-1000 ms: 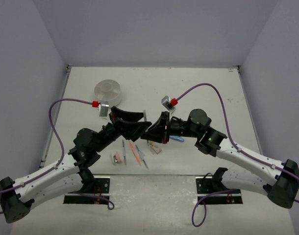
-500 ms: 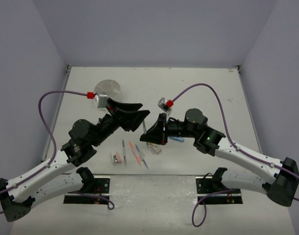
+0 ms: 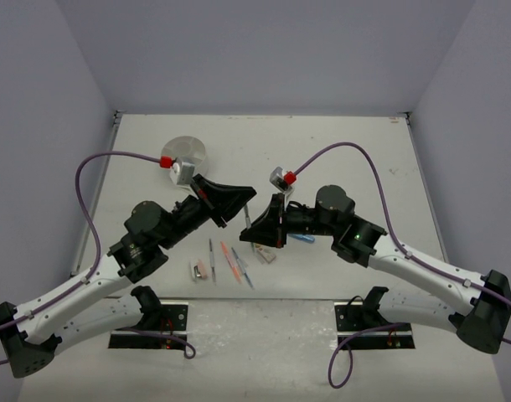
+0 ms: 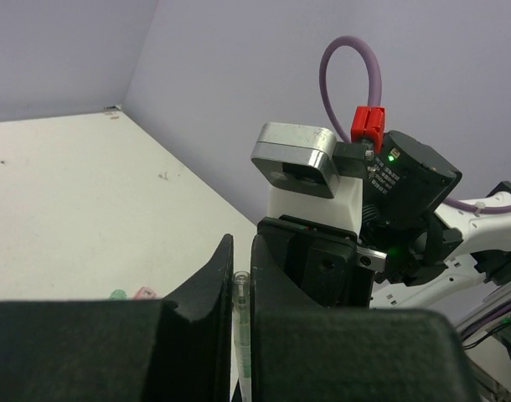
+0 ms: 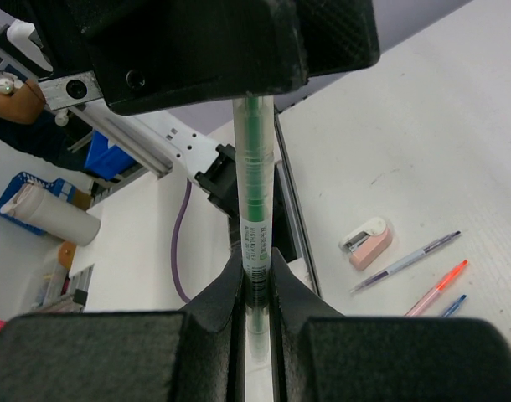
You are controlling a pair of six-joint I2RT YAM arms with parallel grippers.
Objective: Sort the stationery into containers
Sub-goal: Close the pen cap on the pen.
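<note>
Nearest the arm bases, well short of the white dish and to its right, the loose stationery lies on the table: a grey pen, an orange pen, a blue pen and a small pink piece.

Just beyond them, still on the near side of the dish and to its right, both arms meet over one green pen. The right gripper is closed tight on the pen's barrel. The left gripper has its jaws pinched in on the pen's other end, with no gap showing at the barrel in its own wrist view. The pen is off the table, and its long axis runs straight from one gripper into the other, so each arm holds one end.

Farthest off is the dish, partly hidden behind the left wrist. It lies away and to the left of the pen, on the left arm's side, so the left gripper is the nearer of the two. My judgement is that the next move turns on the right jaws letting go, so the left arm can carry the pen lengthwise back to the dish.
</note>
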